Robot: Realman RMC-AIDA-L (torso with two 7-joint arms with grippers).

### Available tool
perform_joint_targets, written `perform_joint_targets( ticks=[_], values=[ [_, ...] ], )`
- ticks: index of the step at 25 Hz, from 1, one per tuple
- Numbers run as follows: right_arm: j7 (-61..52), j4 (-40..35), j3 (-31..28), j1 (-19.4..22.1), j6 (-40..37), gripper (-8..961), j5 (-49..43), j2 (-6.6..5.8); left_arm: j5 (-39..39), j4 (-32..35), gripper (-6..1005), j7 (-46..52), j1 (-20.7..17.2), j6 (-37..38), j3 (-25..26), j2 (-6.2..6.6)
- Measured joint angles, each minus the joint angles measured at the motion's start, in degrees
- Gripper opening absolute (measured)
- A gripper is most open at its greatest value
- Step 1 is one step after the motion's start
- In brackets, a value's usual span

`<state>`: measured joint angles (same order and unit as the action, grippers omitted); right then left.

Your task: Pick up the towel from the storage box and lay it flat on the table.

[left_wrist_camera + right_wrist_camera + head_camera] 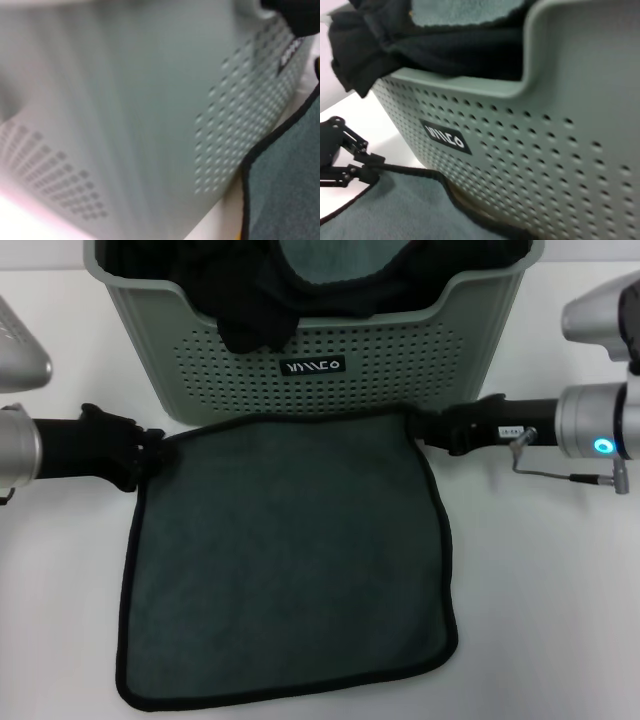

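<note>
The dark grey-green towel [285, 560] with its black border lies spread on the white table [540, 590], just in front of the sage-green storage box [320, 370]. My left gripper [152, 447] is shut on the towel's far left corner. It also shows in the right wrist view [367, 167], pinching the black edge. My right gripper [420, 425] is at the far right corner, shut on it. The far edge runs nearly straight between the two grippers, close to the box's front wall. The towel also shows in the left wrist view [290, 165] beside the box [125, 100].
The box holds a plain black cloth [250, 310] hanging over its dipped front rim and another grey-green cloth [335, 260] behind it. Bare table lies to both sides of the towel. The box's dark label [313, 366] faces me.
</note>
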<state>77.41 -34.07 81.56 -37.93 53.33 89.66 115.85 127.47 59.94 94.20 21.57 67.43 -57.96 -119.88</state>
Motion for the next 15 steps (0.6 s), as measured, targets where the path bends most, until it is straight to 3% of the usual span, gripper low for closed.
perform_joint_targets(
  ticks=[4,6,10,15],
  values=[
    [-2.09,-2.03,-0.32,2.80,0.49,164,-0.23,-0.37,-2.02,0.02,170,0.41,-1.44,-0.13,1.79,0.00],
    [-2.43,-4.38,-0.32,5.06,1.03,165,-0.26,-0.60,-4.23,0.13,369,0.04,-2.47,-0.34,2.66,0.00],
    [-2.43,-12.66,-1.78,11.77,4.78,349,-0.11,-1.09,-7.58,0.11,517,-0.21,-3.93,-0.53,2.95,0.00],
    [2.97,-20.30,-10.47,17.62,23.79,583,0.34,-0.90,-17.63,-1.32,644,-4.07,-7.17,4.38,2.67,0.00]
  ],
)
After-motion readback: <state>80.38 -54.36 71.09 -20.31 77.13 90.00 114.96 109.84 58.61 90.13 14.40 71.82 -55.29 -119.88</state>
